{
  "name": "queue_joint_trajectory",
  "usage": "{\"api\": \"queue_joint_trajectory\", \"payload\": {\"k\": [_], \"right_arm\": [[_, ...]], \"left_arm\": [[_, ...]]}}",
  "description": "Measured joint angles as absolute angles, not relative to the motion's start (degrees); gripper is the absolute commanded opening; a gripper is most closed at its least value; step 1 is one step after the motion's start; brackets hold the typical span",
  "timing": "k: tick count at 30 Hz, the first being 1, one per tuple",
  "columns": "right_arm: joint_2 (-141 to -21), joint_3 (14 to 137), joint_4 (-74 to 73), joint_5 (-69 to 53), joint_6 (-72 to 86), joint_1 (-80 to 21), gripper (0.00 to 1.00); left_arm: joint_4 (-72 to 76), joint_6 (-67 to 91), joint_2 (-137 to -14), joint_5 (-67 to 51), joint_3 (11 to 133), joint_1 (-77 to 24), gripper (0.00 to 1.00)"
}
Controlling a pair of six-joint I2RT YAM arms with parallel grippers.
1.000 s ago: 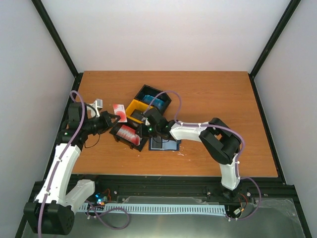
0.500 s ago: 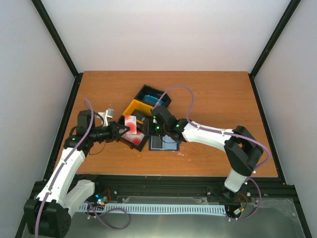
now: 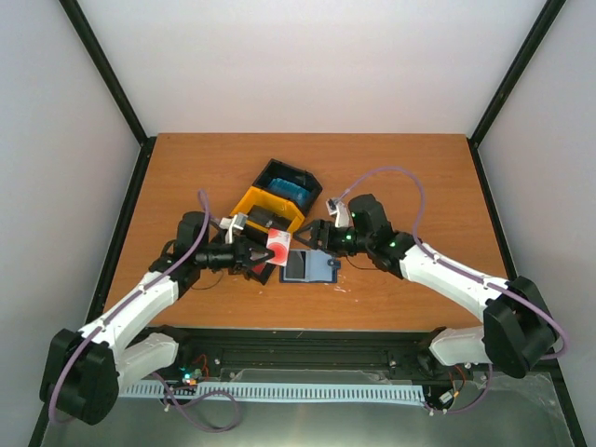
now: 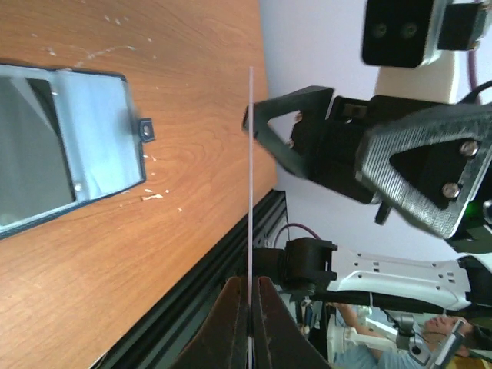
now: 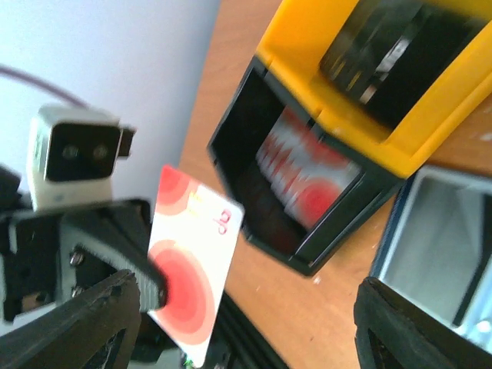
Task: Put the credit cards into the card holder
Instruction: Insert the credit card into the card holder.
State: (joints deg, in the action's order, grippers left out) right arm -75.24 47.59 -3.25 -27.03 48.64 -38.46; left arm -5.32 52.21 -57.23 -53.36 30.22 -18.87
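Near card holder (image 3: pixel 312 267), card (image 3: pixel 278 247) in left gripper (image 3: pixel 264 251)

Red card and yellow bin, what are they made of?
The red card looks like thin, stiff, smooth plastic: held by one end, it stands unbent. The yellow bin section looks like hard moulded plastic, slightly glossy, with rounded edges.

bin (image 3: pixel 253 200) left of card holder (image 3: pixel 312 267), open table (image 3: pixel 419 177) right
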Motion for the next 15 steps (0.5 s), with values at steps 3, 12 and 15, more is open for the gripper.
{"api": "queue_joint_trajectory", "payload": {"k": [3, 12, 15], "right_arm": [[-75.07, 45.28, -0.36, -33.32, 50.76, -38.17, 0.76], [-75.61, 44.58, 7.99, -45.06, 57.10, -37.32, 0.56], [-77.08, 44.77, 10.39, -47.22, 59.09, -37.26, 0.47]], "left_arm": [[-0.10, 56.86, -58.26, -54.24, 29.19, -20.43, 0.01], [16.10, 72.79, -57.60, -57.45, 26.48, -20.75, 0.01], [20.91, 76.64, -57.52, -58.52, 25.82, -20.75, 0.01]]}}
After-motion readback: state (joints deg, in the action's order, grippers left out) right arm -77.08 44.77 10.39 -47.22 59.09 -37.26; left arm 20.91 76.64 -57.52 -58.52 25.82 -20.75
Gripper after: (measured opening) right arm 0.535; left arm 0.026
